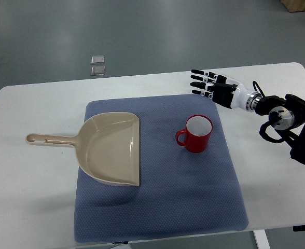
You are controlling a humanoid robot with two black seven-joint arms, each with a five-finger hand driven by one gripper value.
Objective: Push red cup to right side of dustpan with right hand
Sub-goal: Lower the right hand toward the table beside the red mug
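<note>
Red cup (195,134): upright on blue mat (157,207), right of beige dustpan (113,149), handle toward it. Right hand (210,84): above mat's far right corner, fingers (198,79) extended, slightly spread, empty, apart from cup. White table (33,207) beneath

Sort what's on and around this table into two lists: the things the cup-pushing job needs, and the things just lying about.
Needed for the job:
red cup
dustpan
right hand, fingers spread, holding nothing

Just lying about:
blue mat under the cup and dustpan
two small grey squares on the floor beyond the table
</note>
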